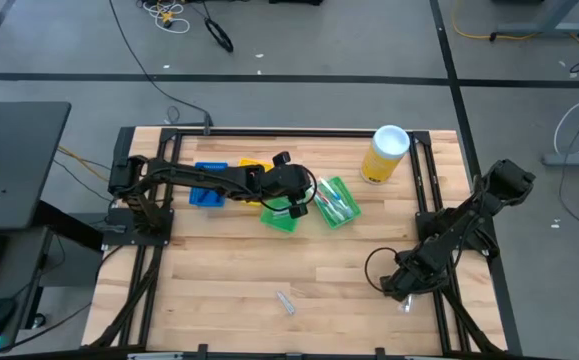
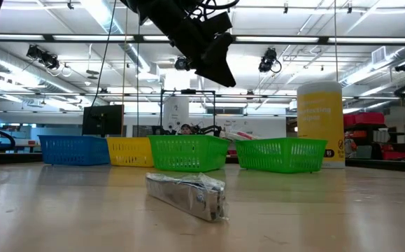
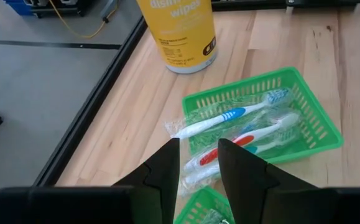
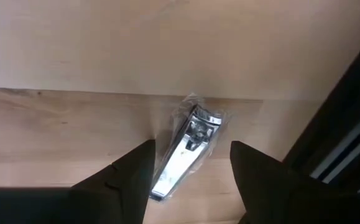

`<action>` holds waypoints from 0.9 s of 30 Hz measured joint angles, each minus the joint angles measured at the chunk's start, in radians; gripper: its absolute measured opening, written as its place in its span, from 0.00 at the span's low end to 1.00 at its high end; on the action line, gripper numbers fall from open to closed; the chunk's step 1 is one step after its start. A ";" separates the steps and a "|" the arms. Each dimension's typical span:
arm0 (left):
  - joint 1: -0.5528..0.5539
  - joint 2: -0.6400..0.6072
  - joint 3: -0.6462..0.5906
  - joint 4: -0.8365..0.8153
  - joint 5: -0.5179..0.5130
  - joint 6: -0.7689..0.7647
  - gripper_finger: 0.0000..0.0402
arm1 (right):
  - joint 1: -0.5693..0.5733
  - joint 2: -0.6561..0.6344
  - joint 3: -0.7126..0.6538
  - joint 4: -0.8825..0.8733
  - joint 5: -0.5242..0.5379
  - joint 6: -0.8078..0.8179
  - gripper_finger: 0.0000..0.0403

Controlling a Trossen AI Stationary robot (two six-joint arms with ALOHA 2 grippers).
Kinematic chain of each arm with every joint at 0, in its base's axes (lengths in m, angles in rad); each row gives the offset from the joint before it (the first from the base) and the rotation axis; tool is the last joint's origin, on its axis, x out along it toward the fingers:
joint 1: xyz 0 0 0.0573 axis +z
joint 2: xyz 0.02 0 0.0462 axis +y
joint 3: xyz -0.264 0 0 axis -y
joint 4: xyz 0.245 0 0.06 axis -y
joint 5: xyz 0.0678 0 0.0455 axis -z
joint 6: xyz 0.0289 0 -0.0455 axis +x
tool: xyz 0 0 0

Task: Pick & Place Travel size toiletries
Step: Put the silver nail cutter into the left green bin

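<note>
My left gripper (image 1: 291,208) hovers open over the two green bins, above the table's middle. In its wrist view the fingers (image 3: 198,160) hold nothing. Beyond them, wrapped toothbrushes (image 3: 242,127) lie in the right green bin (image 1: 337,203). The other green bin (image 3: 206,210) sits right below the fingers. My right gripper (image 1: 401,292) is low near the table's near right corner, open. Its fingers (image 4: 189,171) stand on either side of a silvery clipper-like item in clear wrap (image 4: 189,146), which lies flat on the wood. Another silvery wrapped item (image 1: 285,302) (image 2: 188,194) rests near the near edge.
A tall yellow canister with a white lid (image 1: 384,155) stands at the far right. The blue bin (image 1: 209,190) and the yellow bin (image 1: 252,166) sit under the left arm. Black frame rails (image 1: 439,200) run along the table's sides. Bare wood stretches across the near half.
</note>
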 joint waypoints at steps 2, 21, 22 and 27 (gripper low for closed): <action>0.000 0.000 0.000 0.000 0.003 -0.001 0.29 | 0.000 -0.002 -0.009 0.000 -0.001 -0.001 0.54; 0.001 0.000 0.000 -0.003 0.008 0.002 0.29 | 0.001 -0.003 -0.040 0.061 0.126 -0.028 0.19; 0.001 0.000 0.000 -0.003 0.008 0.002 0.29 | 0.001 -0.003 -0.040 0.061 0.127 -0.030 0.18; 0.001 -0.002 0.000 -0.014 -0.024 0.012 0.29 | 0.000 -0.001 -0.020 0.044 0.142 -0.060 0.17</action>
